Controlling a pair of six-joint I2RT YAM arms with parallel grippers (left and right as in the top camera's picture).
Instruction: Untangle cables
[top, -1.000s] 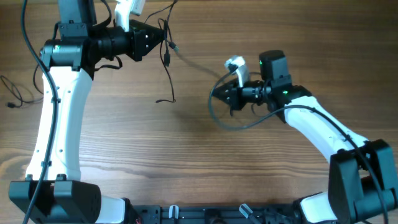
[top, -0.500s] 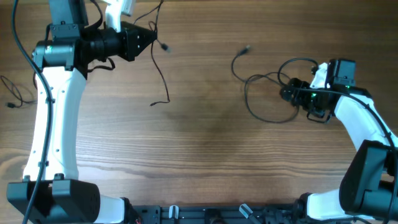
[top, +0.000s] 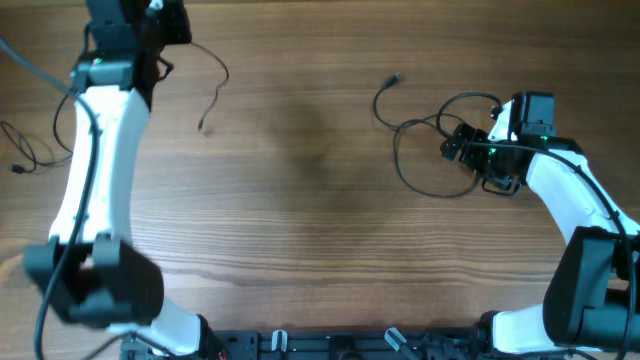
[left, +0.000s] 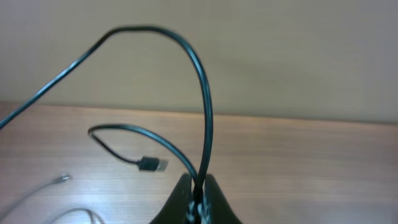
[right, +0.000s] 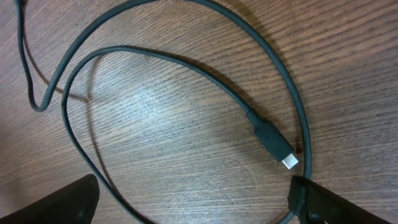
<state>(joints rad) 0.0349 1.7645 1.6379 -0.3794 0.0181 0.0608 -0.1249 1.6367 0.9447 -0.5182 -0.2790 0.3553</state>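
Left wrist: left pincer (left: 198, 200) clamps cable (left: 207, 112) | right pincer (right: 196, 204) agape over looped cable (right: 267, 137)

On the desk (top: 320, 250), a looped cable (top: 399, 165) lies at the right, beneath the right end effector (top: 462, 148). At the far left, a second cable (top: 226, 72) hangs from the left end effector (left: 198, 202). A third cable (top: 20, 160) lies at the left edge.

I see the wooden table (top: 300, 230) carrying a looped black cable (top: 397, 160) at right and a thin black cord (top: 27, 150) at its left edge.
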